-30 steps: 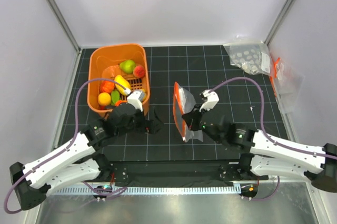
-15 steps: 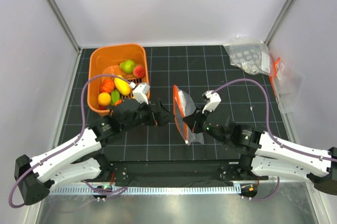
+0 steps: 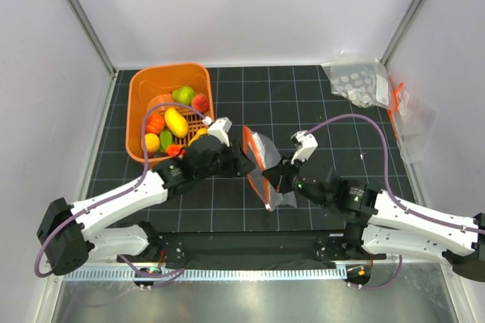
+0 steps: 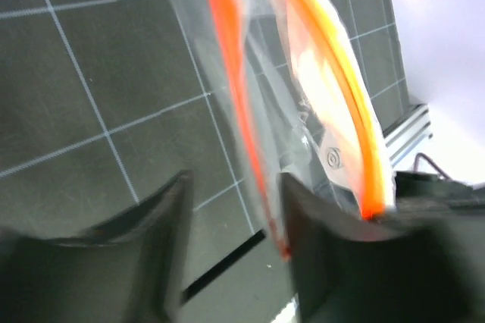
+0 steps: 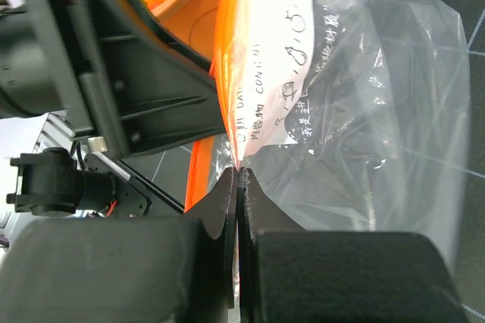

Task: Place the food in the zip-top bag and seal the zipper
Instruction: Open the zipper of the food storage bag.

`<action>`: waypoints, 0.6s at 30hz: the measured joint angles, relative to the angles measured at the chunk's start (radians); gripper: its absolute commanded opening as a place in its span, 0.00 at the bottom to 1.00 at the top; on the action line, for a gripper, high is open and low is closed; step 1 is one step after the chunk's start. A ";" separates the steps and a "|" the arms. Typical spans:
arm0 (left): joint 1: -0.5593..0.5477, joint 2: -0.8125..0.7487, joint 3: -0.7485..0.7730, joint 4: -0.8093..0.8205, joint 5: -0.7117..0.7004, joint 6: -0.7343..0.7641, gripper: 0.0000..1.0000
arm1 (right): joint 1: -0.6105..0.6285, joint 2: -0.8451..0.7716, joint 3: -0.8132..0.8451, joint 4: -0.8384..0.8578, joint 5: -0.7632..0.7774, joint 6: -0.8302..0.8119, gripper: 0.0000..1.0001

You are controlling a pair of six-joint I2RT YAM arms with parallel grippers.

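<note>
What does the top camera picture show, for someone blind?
Two robot arms meet at a clear bag. The right gripper pinches it; the left gripper is open at its mouth. A basket of toy fruit sits farther left.

**Top view.** The left arm [image 3: 114,205] is spanning from the lower left of the frame to its centre. The left gripper [image 3: 241,162] is pointing right, and its fingers [image 4: 151,247] are standing apart. The right arm [image 3: 409,217] is lying low from the lower right toward centre. The right gripper [image 3: 271,177] is pinching the edge of the zip-top bag [image 3: 265,148], jaws pressed flat together.
</note>
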 measured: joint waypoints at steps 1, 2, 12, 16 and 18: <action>0.000 0.013 0.003 0.003 -0.001 0.001 0.37 | 0.000 -0.002 0.000 0.000 -0.003 0.000 0.01; 0.000 0.024 0.008 0.005 -0.002 0.003 0.19 | 0.000 -0.005 0.000 0.000 -0.003 0.000 0.01; 0.000 0.055 0.047 0.030 -0.012 0.053 0.00 | 0.000 0.012 0.019 -0.079 0.029 -0.028 0.68; 0.000 0.084 0.054 0.030 -0.013 0.061 0.00 | 0.000 0.074 0.076 -0.134 0.040 -0.062 0.66; -0.002 0.103 0.062 0.028 -0.013 0.061 0.00 | 0.000 0.105 0.109 -0.148 0.040 -0.082 0.60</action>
